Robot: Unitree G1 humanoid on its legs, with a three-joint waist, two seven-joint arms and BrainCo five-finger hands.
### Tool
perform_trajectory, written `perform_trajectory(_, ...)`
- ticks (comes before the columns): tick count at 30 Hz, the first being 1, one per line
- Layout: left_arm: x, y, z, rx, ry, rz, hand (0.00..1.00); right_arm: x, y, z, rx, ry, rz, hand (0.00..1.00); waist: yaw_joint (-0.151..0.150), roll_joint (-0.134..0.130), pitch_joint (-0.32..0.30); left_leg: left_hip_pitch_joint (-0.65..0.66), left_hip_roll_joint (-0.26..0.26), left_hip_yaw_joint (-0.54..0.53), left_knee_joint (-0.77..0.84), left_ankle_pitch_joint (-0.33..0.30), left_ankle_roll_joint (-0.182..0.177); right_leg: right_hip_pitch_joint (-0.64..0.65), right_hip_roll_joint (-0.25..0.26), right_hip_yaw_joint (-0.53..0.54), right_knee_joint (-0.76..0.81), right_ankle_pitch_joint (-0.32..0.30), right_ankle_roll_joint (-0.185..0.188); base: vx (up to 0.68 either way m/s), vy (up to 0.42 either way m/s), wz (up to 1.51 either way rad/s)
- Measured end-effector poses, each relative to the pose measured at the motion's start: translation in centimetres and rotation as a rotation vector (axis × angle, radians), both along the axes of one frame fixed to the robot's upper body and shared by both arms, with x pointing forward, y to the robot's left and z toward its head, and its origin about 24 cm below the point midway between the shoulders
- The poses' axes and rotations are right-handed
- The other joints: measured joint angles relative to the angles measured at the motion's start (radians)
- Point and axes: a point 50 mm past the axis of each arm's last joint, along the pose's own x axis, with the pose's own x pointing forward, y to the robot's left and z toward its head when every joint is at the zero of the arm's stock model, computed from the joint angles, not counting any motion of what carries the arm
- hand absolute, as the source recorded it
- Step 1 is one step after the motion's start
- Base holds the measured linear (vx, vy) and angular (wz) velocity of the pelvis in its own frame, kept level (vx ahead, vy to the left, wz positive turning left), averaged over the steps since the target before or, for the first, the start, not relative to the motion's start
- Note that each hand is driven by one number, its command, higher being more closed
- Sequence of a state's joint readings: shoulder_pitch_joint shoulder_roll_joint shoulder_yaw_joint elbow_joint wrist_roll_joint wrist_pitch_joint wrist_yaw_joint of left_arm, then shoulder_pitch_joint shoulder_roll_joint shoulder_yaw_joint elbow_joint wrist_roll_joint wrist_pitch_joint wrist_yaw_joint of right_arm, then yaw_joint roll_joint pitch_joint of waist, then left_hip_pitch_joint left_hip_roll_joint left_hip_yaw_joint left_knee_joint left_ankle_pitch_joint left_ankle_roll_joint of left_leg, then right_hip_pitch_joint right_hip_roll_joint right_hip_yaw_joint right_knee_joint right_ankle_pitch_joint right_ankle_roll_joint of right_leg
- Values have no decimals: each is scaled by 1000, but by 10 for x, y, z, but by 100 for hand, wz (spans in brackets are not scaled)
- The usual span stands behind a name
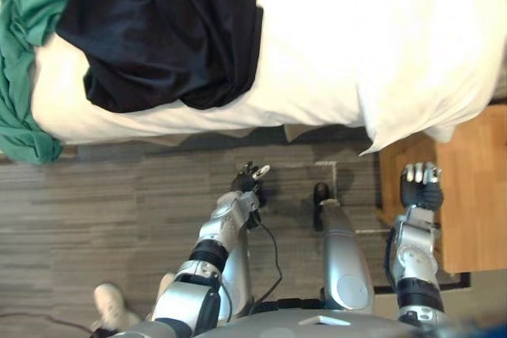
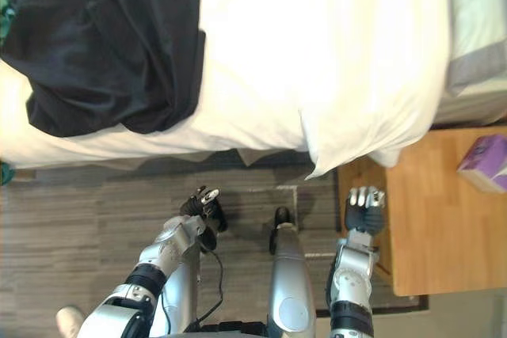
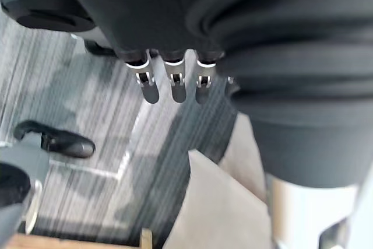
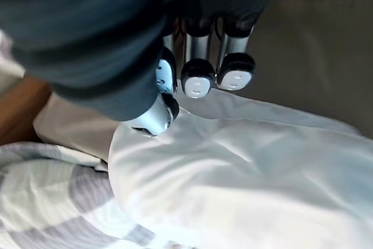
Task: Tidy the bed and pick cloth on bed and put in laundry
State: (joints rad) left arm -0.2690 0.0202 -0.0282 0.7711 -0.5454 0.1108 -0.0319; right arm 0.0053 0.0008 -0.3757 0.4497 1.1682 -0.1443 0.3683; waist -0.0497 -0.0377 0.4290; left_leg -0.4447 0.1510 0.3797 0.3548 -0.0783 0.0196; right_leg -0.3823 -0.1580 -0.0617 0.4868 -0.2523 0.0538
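Two hands low by the bed (image 1: 317,77), both holding nothing. Left hand (image 1: 249,177) hangs over the floor (image 1: 95,211), fingers loose. Right hand (image 1: 420,187) sits over the edge of the wooden counter (image 2: 428,227), fingers closed, just beside the drooping corner of the white duvet (image 1: 428,61). From the wrist view, whether its thumb touches that duvet, can't tell.

Task cloth: black cloth (image 1: 166,29) lies in a heap on the bed's left part, top cut off by the frame, lower fold near the mattress edge, well apart from both hands. Green cloth (image 1: 24,53) at far left spills over the bed's side, mostly cut off, so its shape is hard to read. Duvet overhangs the mattress on the right, hiding the bed corner under it. Striped grey bedding (image 2: 475,29) peeks out past the duvet.

Purple box (image 2: 483,162) on the counter, half out of frame; contents can't be made out. Somebody's pale shoe (image 1: 109,302) at lower left, rest of the person cut off.
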Motion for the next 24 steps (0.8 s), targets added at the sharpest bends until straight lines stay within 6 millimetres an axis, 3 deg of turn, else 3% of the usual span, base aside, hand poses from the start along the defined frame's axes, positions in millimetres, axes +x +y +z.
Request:
perform_trajectory(4, -31, 16, -24, 72, 96, -14, 0, -42, 16, -54, -389, 519, 275, 0, 16, -28, -78, 115, -2, 57, -73, -12, 0, 131, -4, -13, -117, 30, 11, 116, 21, 1)
perform_trajectory(6, -48, 24, -35, 91, 151, -8, 0, -69, 35, -83, -550, 744, 530, 0, 16, -27, -112, 157, -28, 43, -98, -5, -5, 186, -24, -46, -144, 29, 13, 137, 37, 22)
perform_trajectory(10, -81, 37, -56, 151, 270, -4, 0, -88, 46, -102, -615, 911, 666, 0, 13, -17, -149, 219, -69, -4, -133, 11, 5, 293, -45, -101, -209, 36, 30, 120, 27, 40)
perform_trajectory(12, -108, 46, -68, 216, 326, 9, 0, -99, 47, -110, -579, 978, 693, 0, 17, -22, -192, 264, -92, -21, -186, 31, 3, 345, -51, -120, -251, 40, 38, 98, -5, 31)
perform_trajectory(18, -130, 57, -76, 308, 371, 65, 0, -105, 50, -114, -564, 1022, 731, 0, 15, -8, -233, 374, -134, -24, -336, 100, 1, 407, -56, -138, -299, 45, 44, 20, -9, 3)
perform_trajectory(19, -127, 58, -74, 318, 356, 77, 0, -102, 51, -115, -567, 1034, 741, 0, 13, -7, -228, 338, -122, -20, -243, 52, -2, 403, -57, -138, -280, 32, 44, -36, 9, -2)
perform_trajectory(22, -120, 55, -71, 333, 334, 121, 0, -96, 42, -113, -596, 1065, 722, 0, 10, 22, -212, 199, -24, -39, 96, -121, 4, 351, -47, -136, -125, -43, 45, -48, 52, 0)
perform_trajectory(24, -114, 56, -67, 344, 313, 159, 0, -90, 39, -110, -630, 1074, 698, 0, 14, 16, -204, 155, -7, -44, 210, -180, 12, 288, -71, -128, 27, -109, 54, -67, 95, -3)
